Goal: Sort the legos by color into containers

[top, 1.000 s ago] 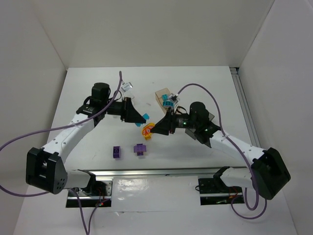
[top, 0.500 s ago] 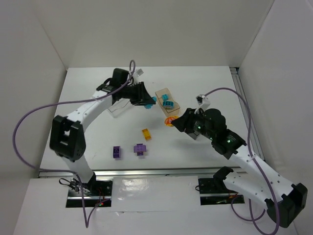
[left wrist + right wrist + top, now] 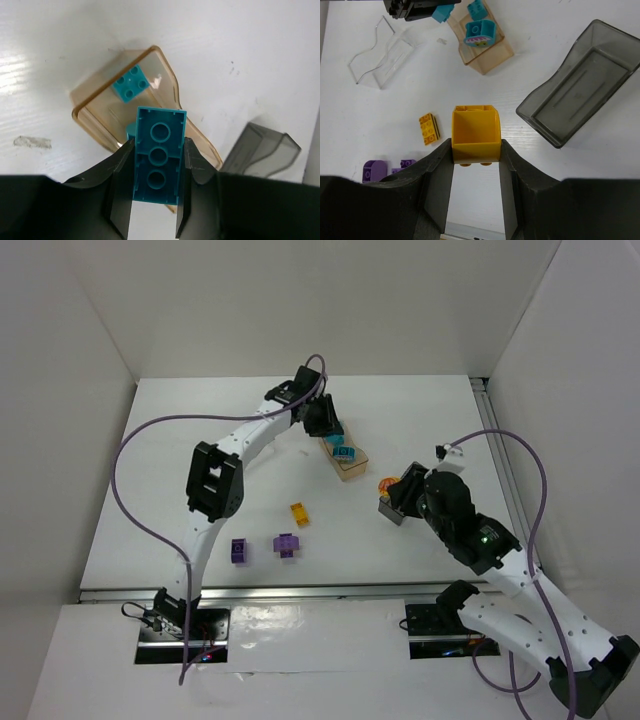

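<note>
My left gripper is shut on a teal lego, held above the far end of the tan-orange container. That container holds a square teal lego and a rounded teal piece. My right gripper is shut on an orange-yellow lego above bare table, left of the dark grey container. In the top view the left gripper sits at the tan container's far end, and the right gripper is to that container's right.
A clear container stands at the far left. An orange-yellow lego and two purple legos lie loose near the table's front. White walls enclose the table on three sides.
The left arm has swung from mid-table out over the tan container, carrying the teal lego. The right arm has drawn back to the right with the orange-yellow lego, toward the dark grey container.
</note>
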Robot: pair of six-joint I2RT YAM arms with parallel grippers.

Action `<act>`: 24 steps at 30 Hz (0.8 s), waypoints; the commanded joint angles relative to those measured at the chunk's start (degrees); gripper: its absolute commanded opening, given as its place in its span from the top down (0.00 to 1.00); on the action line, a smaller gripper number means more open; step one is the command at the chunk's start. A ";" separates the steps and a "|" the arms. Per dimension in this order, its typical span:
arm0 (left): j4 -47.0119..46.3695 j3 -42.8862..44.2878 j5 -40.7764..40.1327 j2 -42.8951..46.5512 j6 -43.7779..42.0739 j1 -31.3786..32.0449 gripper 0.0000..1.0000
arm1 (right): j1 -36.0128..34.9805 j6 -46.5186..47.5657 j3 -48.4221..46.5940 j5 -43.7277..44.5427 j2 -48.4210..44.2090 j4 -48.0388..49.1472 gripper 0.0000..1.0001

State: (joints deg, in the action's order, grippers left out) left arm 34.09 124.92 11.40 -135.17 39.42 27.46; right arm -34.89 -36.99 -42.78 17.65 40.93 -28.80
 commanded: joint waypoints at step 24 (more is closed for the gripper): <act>5.20 -31.36 -15.79 35.05 -2.95 3.73 0.15 | 9.75 3.68 -3.19 13.91 21.91 7.08 0.92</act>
State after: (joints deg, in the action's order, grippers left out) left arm 39.59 98.96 0.30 -107.70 36.21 30.52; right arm -26.94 -34.92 -46.46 32.29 62.67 -27.53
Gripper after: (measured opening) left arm 0.849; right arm 0.446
